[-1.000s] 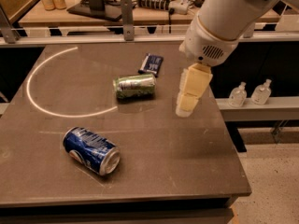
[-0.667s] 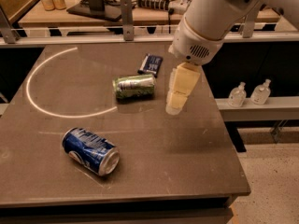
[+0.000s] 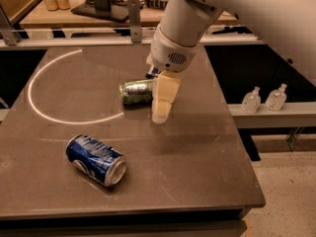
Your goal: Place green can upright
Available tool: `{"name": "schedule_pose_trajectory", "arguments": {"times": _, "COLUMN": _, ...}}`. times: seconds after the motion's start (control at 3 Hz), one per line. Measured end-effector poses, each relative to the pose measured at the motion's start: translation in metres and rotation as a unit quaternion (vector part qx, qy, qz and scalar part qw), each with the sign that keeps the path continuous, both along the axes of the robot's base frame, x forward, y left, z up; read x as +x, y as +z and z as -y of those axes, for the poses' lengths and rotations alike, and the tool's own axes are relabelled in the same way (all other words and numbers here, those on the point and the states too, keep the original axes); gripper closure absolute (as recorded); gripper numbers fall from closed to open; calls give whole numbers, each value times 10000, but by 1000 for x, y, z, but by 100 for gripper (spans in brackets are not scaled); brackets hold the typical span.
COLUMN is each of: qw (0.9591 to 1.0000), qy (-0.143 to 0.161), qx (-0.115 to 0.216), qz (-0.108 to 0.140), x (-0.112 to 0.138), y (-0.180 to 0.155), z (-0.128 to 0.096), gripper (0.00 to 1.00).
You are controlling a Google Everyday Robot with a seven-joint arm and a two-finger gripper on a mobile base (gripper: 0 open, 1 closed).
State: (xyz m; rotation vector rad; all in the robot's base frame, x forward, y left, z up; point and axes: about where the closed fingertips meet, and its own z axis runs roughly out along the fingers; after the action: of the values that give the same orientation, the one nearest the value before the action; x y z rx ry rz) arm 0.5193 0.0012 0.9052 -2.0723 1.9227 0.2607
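Note:
The green can (image 3: 135, 91) lies on its side near the middle of the dark table (image 3: 197, 147), its silver end facing left. My gripper (image 3: 162, 111) hangs from the white arm just to the right of the can, its cream fingers (image 3: 164, 95) pointing down and covering the can's right end. The fingertips hang well above the table beside the can.
A blue can (image 3: 96, 159) with a red-white logo lies on its side at the front left. A small dark blue packet (image 3: 151, 74) peeks out behind the arm. A white arc (image 3: 37, 102) is marked on the table. Two small bottles (image 3: 265, 98) stand on a ledge to the right.
My gripper has moved left and toward the green can, from well right of it to above its right end. The cans have not moved.

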Motion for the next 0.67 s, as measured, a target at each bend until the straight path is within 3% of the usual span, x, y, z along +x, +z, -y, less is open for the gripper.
{"name": "schedule_pose_trajectory", "arguments": {"times": 0.33, "qw": 9989, "qy": 465, "qx": -92, "qz": 69, "x": 11, "y": -14, "z": -33, "gripper": 0}}
{"name": "schedule_pose_trajectory", "arguments": {"times": 0.67, "qw": 9978, "qy": 619, "qx": -174, "qz": 141, "x": 19, "y": -21, "z": -49, "gripper": 0}}
